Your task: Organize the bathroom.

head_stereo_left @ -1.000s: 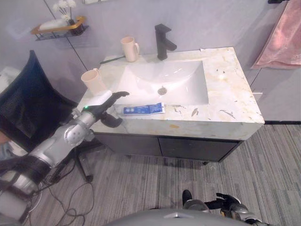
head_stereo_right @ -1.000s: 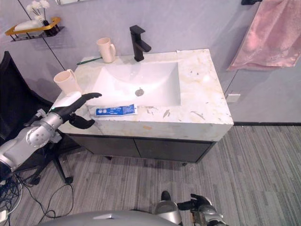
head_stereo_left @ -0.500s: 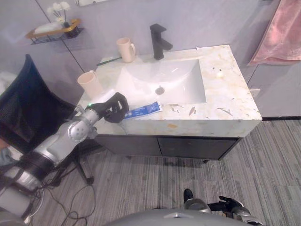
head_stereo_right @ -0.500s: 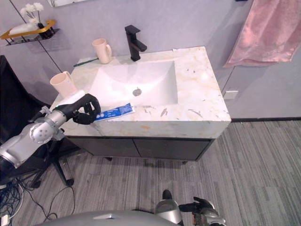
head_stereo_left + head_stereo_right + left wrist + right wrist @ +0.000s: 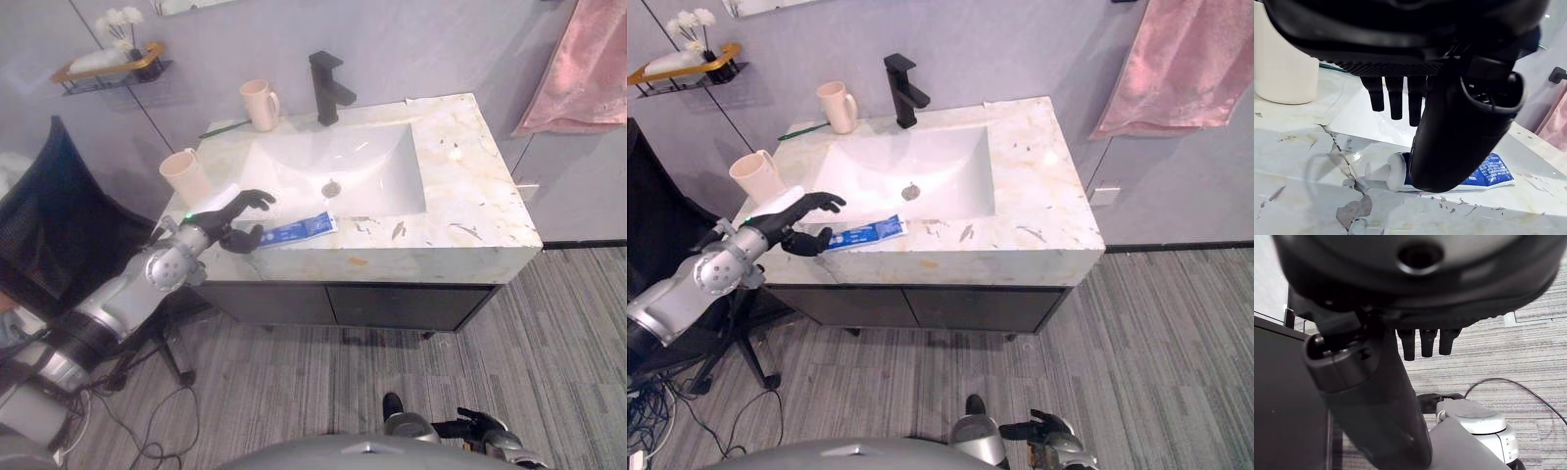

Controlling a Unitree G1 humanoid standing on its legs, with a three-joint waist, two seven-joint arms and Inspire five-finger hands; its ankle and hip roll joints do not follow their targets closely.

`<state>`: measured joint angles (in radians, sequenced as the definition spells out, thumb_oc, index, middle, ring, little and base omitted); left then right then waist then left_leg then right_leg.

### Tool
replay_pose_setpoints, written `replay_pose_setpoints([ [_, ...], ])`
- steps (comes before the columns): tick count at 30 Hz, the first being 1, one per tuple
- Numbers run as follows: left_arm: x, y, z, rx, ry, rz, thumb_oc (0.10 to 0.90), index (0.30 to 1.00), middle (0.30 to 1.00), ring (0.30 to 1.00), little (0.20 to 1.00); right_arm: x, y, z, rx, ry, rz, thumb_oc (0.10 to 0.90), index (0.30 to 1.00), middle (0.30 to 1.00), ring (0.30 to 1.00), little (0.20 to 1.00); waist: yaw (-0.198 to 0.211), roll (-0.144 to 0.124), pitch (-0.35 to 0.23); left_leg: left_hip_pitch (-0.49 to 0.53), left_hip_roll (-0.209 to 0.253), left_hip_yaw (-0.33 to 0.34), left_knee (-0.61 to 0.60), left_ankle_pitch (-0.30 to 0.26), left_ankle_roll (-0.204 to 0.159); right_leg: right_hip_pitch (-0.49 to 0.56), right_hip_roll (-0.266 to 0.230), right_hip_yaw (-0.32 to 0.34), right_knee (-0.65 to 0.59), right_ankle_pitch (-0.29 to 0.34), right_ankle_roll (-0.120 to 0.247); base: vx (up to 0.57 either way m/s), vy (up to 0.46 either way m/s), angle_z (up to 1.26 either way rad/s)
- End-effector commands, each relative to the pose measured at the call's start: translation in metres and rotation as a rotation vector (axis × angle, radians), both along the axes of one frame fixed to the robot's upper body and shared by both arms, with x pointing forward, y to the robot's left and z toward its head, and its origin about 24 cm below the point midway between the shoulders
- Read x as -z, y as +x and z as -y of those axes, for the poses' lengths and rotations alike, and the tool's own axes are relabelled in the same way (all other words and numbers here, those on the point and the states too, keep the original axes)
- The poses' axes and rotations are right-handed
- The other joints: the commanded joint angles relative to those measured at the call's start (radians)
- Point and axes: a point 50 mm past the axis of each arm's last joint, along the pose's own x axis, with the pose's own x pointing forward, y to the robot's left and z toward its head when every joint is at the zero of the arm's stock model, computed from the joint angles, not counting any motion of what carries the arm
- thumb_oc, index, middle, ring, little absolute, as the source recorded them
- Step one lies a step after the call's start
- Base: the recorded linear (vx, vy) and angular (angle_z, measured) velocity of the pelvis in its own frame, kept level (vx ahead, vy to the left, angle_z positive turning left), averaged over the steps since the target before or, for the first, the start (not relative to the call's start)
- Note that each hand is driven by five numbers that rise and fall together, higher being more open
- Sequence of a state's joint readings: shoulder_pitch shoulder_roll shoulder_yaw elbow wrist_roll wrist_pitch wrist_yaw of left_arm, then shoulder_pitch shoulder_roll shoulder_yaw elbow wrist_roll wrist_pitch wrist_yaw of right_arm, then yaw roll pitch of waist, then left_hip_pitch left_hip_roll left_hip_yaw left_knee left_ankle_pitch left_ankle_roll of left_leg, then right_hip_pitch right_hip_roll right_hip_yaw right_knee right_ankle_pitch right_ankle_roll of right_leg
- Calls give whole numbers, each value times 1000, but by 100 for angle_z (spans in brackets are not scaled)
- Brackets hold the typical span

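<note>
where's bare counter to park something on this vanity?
Best: the wide marble strip right of the sink basin, out to the countertop edge. The front ledge right of the toothpaste tube is narrower. The robot's-left side is crowded: near cup, left hand, far cup, green toothbrush, faucet.

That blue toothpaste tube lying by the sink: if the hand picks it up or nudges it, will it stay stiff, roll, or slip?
The toothpaste tube looks flattened at its tail, so it will probably slide, not roll. Its body seems soft and may bend or dent when squeezed. The round white cap is likely the firmest spot, near the open left hand.
</note>
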<state>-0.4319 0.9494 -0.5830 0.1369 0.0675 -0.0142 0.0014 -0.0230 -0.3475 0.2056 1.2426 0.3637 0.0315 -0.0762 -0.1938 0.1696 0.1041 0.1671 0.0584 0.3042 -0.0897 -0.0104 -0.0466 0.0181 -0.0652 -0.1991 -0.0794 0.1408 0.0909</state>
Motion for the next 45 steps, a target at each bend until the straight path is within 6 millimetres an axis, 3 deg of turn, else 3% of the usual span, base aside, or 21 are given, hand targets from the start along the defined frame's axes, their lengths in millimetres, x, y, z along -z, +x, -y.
replay_pose_setpoints([
  [1,-58,20,-2,-13,-44,212,800,900,900,900,900,-4,15,3,-4,-19,46,800,900,900,900,900,2,-27,-29,-29,-41,46,95,-62,36,12,3,48,139,-209,38,0,0,0],
  [9,-51,20,-7,-42,-38,219,800,900,900,900,900,-5,18,1,-21,-17,49,800,900,900,900,900,5,-28,-31,-29,-43,49,94,-63,37,12,-1,45,139,-209,41,0,0,0],
  [31,-62,8,-27,-62,-59,383,800,900,900,900,900,-7,26,1,-37,-21,59,800,900,900,900,900,38,-42,-41,-32,-38,33,118,-75,34,28,1,36,138,-219,29,-11,2,1],
  [45,-83,3,-32,-38,-80,507,800,900,900,900,900,-4,23,-2,-38,-8,46,800,900,900,900,900,50,-49,-43,-30,-36,30,117,-75,34,34,-1,25,135,-220,30,0,0,0],
])
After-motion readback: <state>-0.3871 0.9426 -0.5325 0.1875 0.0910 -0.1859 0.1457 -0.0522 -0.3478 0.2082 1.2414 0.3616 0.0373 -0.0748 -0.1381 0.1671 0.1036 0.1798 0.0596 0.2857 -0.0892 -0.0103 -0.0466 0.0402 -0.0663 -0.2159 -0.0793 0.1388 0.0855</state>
